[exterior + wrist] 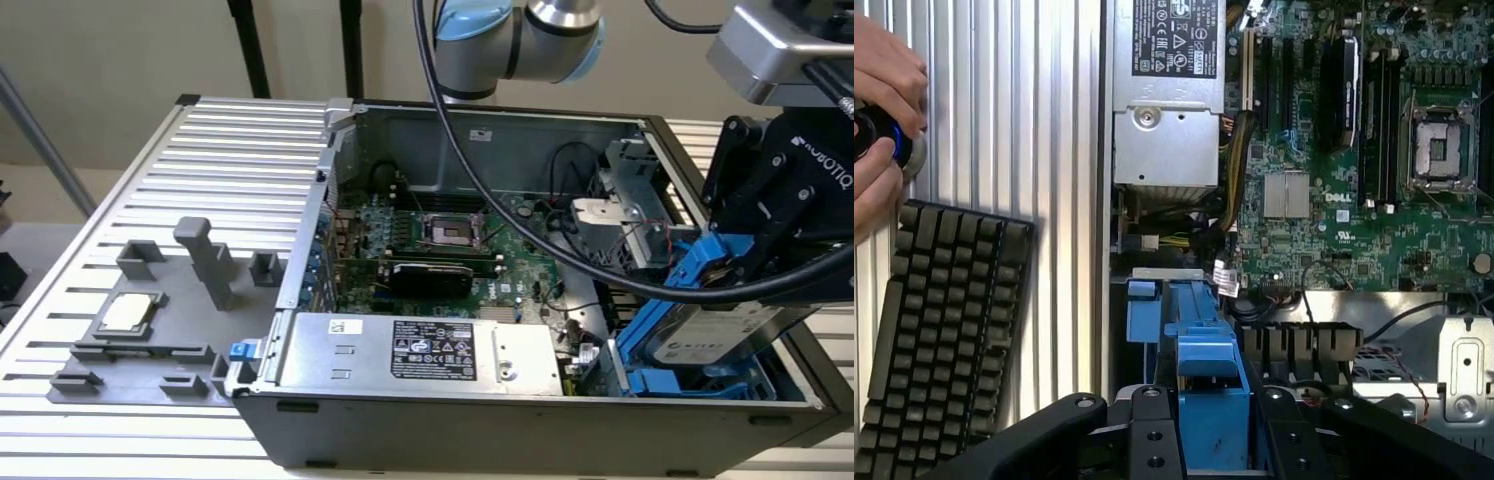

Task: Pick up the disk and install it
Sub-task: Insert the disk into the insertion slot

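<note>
Exterior view: the black robot hand (742,262) is clamped on the flat silver-grey hard disk in its bright blue plastic carrier (711,330). The disk hangs tilted below the hand, over the blue drive cage (687,385) at the corner of the open grey computer case (534,420) on the exterior view's right. Near it inside the case lie the green motherboard (441,235) and the grey metal power-supply box with a black label (420,350). A thick black cable (534,225) sweeps across the case toward the hand. Wrist view: the disk (1204,390) sits between black fingers (1154,440).

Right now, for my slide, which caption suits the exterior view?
The pincer holds the disk, tilted, at the blue drive bay of the open computer case.
</note>
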`<state>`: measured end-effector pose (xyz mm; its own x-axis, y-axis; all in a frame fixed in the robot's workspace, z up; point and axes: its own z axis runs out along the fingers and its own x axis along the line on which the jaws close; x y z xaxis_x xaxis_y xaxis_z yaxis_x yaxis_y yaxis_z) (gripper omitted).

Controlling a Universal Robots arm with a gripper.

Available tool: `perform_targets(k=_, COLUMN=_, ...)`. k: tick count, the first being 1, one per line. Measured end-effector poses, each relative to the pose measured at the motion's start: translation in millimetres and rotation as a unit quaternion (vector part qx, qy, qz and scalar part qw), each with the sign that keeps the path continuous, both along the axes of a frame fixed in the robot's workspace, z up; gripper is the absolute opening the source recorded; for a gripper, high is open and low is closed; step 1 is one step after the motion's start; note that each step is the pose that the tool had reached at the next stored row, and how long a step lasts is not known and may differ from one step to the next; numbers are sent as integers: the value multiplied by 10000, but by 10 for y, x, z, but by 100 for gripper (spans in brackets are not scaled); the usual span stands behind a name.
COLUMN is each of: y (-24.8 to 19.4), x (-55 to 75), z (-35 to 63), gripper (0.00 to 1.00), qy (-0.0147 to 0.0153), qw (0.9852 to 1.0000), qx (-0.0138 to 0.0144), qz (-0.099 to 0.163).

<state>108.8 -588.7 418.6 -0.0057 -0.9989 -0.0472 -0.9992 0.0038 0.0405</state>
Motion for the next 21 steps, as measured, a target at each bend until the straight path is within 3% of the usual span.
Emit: perform_targets(k=21, y=4, x=2, z=-273, gripper=33, qy=5, qw=9999, qx=26, qz=129)
